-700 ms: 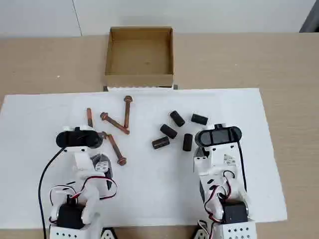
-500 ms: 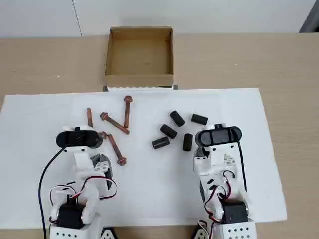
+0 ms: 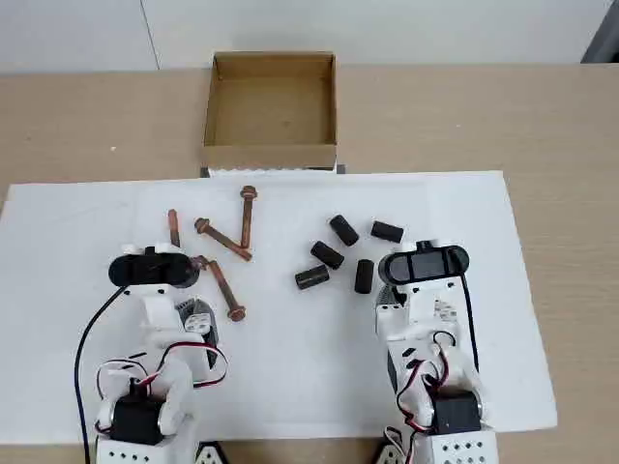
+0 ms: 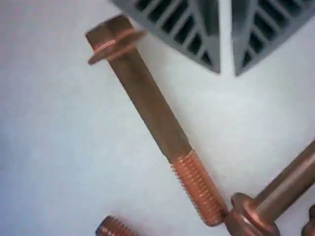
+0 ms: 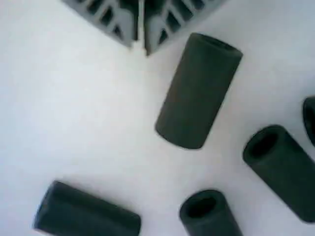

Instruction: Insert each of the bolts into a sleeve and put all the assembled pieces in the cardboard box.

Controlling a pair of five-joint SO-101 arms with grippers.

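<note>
Five black cylindrical sleeves (image 3: 327,254) and several copper hex-head bolts (image 3: 248,215) lie in separate groups, well short of the near wall of the brown cardboard box (image 3: 271,155). My left pincer (image 4: 226,69) and right pincer (image 5: 139,46), farther from it, are pressed together.

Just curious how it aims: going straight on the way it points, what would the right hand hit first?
Probably the white paper, just beside the nearest black sleeve; the right hand seems to point down past it, but depth is unclear.

Bolt (image 4: 112,227) cropped (threads only), sleeve (image 5: 310,120) edge-clipped
</note>
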